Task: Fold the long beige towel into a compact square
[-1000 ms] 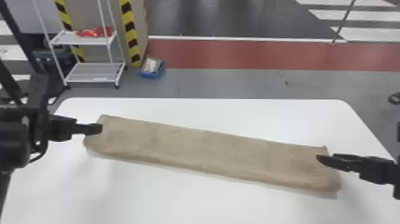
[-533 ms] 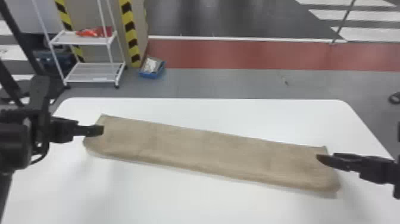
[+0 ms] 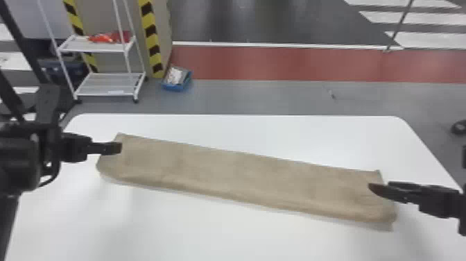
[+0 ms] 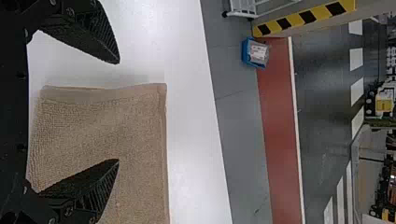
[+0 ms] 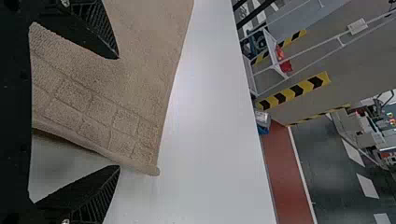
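Across the counter [image 3: 222, 239] stretches the beige towel [image 3: 242, 173], one long strip! Left gripper [image 4: 118, 111] and right gripper [image 5: 118, 112] hang with fingers wide, each pair straddling an end edge, presumably so either end can be pinched and folded inward.

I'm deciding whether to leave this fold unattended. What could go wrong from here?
The left gripper and right gripper each have one finger over the towel and one past its end, so closing might catch only an upper layer. The towel also slants across the table, its left end farther from the robot, so a fold straight across could leave the corners mismatched.
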Available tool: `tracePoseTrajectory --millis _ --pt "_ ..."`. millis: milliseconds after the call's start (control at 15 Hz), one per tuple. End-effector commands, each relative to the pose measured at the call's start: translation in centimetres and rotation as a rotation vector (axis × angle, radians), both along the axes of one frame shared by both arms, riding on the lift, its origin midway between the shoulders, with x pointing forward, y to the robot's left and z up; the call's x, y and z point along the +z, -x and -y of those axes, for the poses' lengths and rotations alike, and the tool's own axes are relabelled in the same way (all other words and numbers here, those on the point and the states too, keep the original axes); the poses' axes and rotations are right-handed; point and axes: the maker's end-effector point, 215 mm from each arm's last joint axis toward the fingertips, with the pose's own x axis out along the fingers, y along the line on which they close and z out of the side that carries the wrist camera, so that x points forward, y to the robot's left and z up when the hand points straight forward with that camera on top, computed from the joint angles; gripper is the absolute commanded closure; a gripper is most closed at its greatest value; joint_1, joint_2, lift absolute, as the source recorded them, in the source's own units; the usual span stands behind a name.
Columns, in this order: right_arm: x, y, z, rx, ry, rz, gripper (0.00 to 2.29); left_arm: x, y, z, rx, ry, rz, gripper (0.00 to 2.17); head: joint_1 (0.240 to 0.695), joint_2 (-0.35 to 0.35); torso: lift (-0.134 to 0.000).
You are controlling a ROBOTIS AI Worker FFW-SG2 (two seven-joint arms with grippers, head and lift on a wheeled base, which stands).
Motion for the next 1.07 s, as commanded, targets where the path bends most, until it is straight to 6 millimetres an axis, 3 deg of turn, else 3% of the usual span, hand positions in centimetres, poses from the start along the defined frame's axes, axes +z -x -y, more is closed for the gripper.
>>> tracePoseTrajectory --millis 0,533,1000 --pt "-0.3 0.4 0.2 -0.005 -0.003 -0.007 0.03 -0.3 -0.9 0.3 0.006 0.017 -0.014 0.15 0.695 -0.034 -0.124" --pt "-0.2 0.6 0.7 -0.009 0.001 -0.001 0.03 -3.6 -2.9 -0.5 0.021 0.045 -0.071 0.2 0.695 -0.04 -0.124" --pt "-0.2 0.6 0.9 -0.008 0.006 -0.001 0.03 -5.7 -2.3 -1.0 0.027 0.058 -0.122 0.2 0.695 -0.036 -0.124"
